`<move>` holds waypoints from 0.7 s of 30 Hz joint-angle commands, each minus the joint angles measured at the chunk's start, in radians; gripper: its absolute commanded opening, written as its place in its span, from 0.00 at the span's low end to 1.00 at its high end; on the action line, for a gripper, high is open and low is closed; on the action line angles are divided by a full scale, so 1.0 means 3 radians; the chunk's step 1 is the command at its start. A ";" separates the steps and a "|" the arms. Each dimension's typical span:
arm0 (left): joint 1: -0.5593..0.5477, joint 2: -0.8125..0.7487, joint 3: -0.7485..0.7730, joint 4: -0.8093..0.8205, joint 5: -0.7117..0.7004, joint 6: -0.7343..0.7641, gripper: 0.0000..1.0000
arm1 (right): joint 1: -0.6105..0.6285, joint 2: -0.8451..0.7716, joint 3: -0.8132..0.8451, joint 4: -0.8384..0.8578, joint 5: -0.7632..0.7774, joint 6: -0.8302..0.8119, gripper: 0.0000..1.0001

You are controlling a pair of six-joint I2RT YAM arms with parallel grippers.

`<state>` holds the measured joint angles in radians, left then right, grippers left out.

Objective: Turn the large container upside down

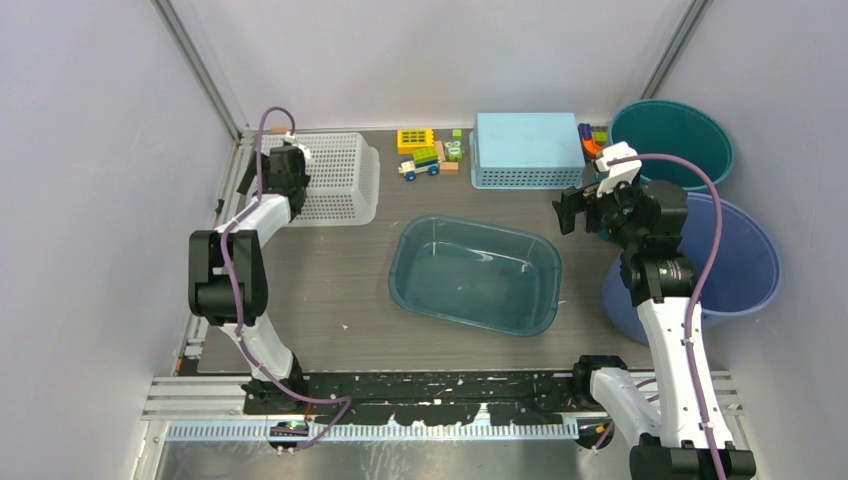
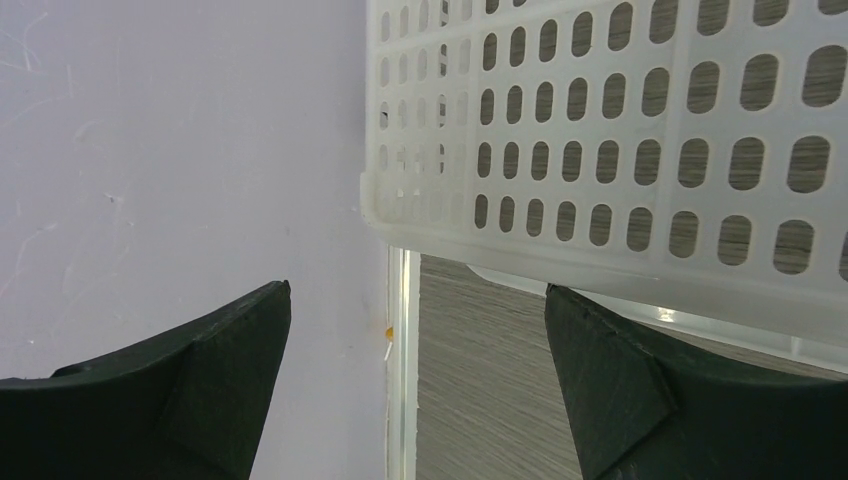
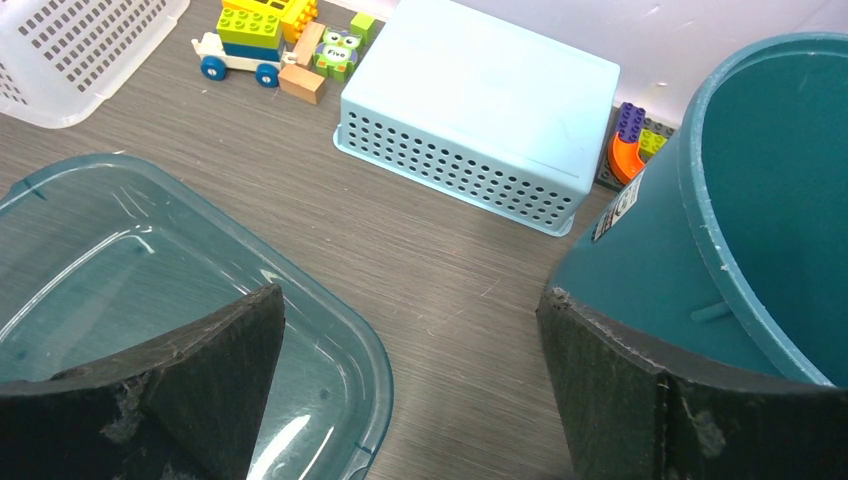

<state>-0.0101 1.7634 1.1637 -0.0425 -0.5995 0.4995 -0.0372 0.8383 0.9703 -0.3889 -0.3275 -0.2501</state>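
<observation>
The large container is a clear teal plastic tub (image 1: 475, 273) in the middle of the table, standing upright with its opening up and nothing in it. Its right corner shows in the right wrist view (image 3: 120, 260). My right gripper (image 1: 572, 212) is open and empty, held above the table just right of the tub's far right corner; in its wrist view (image 3: 410, 300) the jaws stand wide apart with the tub's edge and bare table between them. My left gripper (image 1: 284, 150) is open and empty at the far left, beside the white basket (image 2: 620, 130), next to the side wall (image 2: 415, 300).
A white perforated basket (image 1: 335, 178) sits at the back left. An upturned light blue basket (image 1: 525, 148) and toy bricks (image 1: 428, 152) are at the back. A teal bucket (image 1: 670, 140) and a blue bucket (image 1: 740, 262) crowd the right side, close behind my right arm.
</observation>
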 commanded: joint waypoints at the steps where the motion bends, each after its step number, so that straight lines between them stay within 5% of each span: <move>1: 0.0018 -0.0100 0.0040 0.0089 0.0103 -0.0096 0.99 | -0.0019 0.0007 0.0013 0.0112 -0.0033 0.0061 1.00; 21: -0.0195 0.0207 0.0380 0.0019 -0.0195 -0.0286 0.98 | -0.0019 0.0011 0.0008 0.0115 -0.0020 0.0061 1.00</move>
<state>-0.0589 1.8042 1.2209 -0.0643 -0.6147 0.4480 -0.0372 0.8383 0.9703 -0.3889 -0.3275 -0.2470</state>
